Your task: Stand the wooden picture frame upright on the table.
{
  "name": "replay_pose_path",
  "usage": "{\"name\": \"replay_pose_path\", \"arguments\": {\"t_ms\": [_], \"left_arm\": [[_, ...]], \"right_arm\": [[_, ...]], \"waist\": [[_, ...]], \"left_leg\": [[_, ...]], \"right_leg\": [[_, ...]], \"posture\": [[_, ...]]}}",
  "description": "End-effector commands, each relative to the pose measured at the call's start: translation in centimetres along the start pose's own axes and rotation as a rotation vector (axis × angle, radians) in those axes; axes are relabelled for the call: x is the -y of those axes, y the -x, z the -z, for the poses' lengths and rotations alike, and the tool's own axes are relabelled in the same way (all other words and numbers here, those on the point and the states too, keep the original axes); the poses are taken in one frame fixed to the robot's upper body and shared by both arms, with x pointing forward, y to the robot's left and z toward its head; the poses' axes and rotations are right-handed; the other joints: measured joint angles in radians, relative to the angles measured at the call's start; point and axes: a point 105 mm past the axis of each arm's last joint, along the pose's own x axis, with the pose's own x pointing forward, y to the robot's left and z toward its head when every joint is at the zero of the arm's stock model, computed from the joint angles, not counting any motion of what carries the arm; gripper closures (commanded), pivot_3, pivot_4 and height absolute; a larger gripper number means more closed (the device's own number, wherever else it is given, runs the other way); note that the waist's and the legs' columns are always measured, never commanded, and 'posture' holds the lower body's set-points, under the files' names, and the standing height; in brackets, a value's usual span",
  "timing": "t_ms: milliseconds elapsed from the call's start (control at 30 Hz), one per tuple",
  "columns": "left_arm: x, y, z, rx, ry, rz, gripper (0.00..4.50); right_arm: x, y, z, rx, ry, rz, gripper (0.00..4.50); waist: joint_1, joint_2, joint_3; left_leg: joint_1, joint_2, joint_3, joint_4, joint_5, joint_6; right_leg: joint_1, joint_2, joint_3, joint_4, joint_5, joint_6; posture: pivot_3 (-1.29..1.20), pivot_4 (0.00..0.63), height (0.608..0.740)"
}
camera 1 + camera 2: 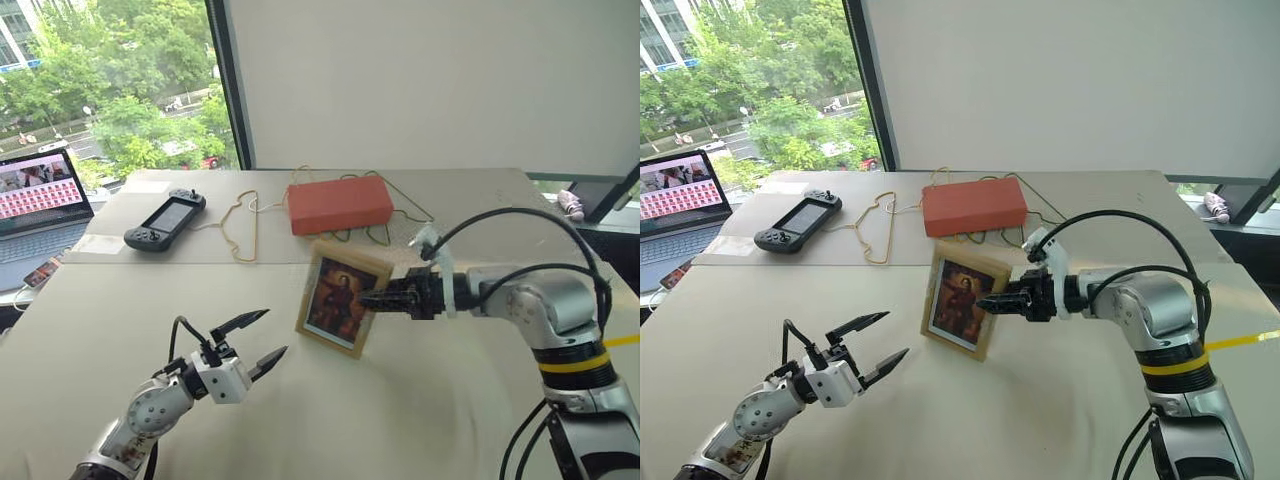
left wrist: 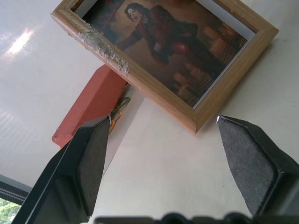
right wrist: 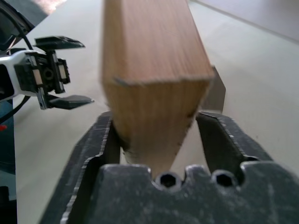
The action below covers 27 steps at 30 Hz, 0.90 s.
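No text, label, brand or number can be read on anything; the laptop screen [image 1: 38,186] shows a grid of small pictures, too small to read.

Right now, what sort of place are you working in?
Probably an office or lab workspace by a window: a beige table carries an open laptop, a handheld game console and an orange-red box, with trees outside.

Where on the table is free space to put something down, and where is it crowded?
Bare table lies in front of the wooden picture frame, between the left gripper and the right arm. It is crowded behind the frame: the orange-red box, cords and game console.
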Motion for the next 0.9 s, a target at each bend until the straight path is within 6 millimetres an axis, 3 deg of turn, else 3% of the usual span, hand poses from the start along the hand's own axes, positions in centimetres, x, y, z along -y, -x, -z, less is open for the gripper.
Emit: {"name": "replay_pose_path", "arguments": {"t_ms": [33, 167, 300, 467, 533, 600, 733, 833, 900], "left_arm": [[-0.9, -0.1, -0.8, 0.034, -0.026, -0.026, 0.57], [-1.2, 0.0, -0.9, 0.038, -0.018, -0.032, 0.57], [-1.7, 0.5, -0.8, 0.015, 0.042, -0.05, 0.57], [-2.8, 1.3, 1.1, -0.155, 0.356, -0.208, 0.57], [-3.5, 1.5, 2.4, -0.259, 0.572, -0.361, 0.57], [-4.1, 1.8, 3.0, -0.319, 0.715, -0.496, 0.57], [-4.0, 1.5, 3.3, -0.386, 0.825, -0.612, 0.57], [-3.5, 0.9, 3.8, -0.413, 0.862, -0.634, 0.57], [-3.5, 0.9, 4.6, -0.445, 0.875, -0.666, 0.57]], "right_arm": [[-0.7, 1.4, -1.9, 0.071, 0.035, -0.007, 1.08], [-1.0, 3.0, -2.4, 0.096, 0.037, 0.01, 1.08], [-1.3, 6.1, -1.4, 0.071, 0.065, 0.066, 1.08], [-1.6, 8.5, 0.3, 0.067, 0.108, 0.205, 1.08], [-0.8, 8.5, 0.9, 0.142, 0.108, 0.355, 1.08], [1.3, 8.4, 2.1, 0.201, 0.124, 0.647, 1.08], [3.1, 9.3, 4.2, 0.357, 0.073, 1.144, 1.08], [3.0, 9.6, 6.0, 0.407, 0.072, 1.34, 1.08], [2.9, 9.0, 6.6, 0.442, 0.093, 1.356, 1.08]], "waist": [[0.0, 0.0, 0.0], [0.003, 0.0, 0.0], [0.005, 0.0, 0.0], [0.005, 0.0, 0.001], [0.002, 0.0, 0.001], [0.0, -0.001, 0.0], [0.001, -0.001, 0.0], [0.004, -0.001, 0.0], [0.004, -0.001, 0.0]], "left_leg": [[0.0, 0.0, 0.0, 0.0, 0.0, 0.0], [0.0, 0.0, 0.0, 0.0, 0.0, 0.0], [-0.001, 0.0, 0.0, 0.0, 0.0, 0.0], [-0.003, 0.0, 0.0, 0.0, -0.001, 0.002], [-0.002, 0.0, 0.0, 0.0, -0.001, 0.002], [-0.001, 0.002, -0.001, 0.0, -0.001, 0.002], [-0.001, 0.0, 0.0, 0.001, 0.0, 0.0], [-0.001, 0.0, 0.0, 0.0, 0.001, -0.001], [-0.001, -0.001, 0.0, 0.0, 0.001, -0.002]], "right_leg": [[0.0, 0.0, 0.0, 0.0, 0.0, 0.0], [0.0, 0.0, 0.0, -0.001, 0.0, 0.0], [0.0, 0.0, 0.0, -0.001, 0.0, 0.0], [0.0, -0.001, -0.001, -0.002, 0.0, 0.0], [0.001, 0.0, -0.001, -0.004, 0.0, 0.0], [0.003, 0.002, -0.001, -0.002, 0.0, 0.0], [0.0, 0.001, 0.001, 0.0, 0.0, 0.0], [0.0, 0.0, 0.001, 0.0, 0.0, 0.0], [0.0, 0.0, 0.001, 0.0, 0.0, 0.0]], "posture": [[0.0, 0.15, 0.74], [0.0, 0.15, 0.74], [0.0, 0.15, 0.74], [0.0, 0.15, 0.74], [0.0, 0.15, 0.74], [0.0, 0.15, 0.74], [0.0, 0.15, 0.74], [0.0, 0.15, 0.74], [0.0, 0.15, 0.74]]}}
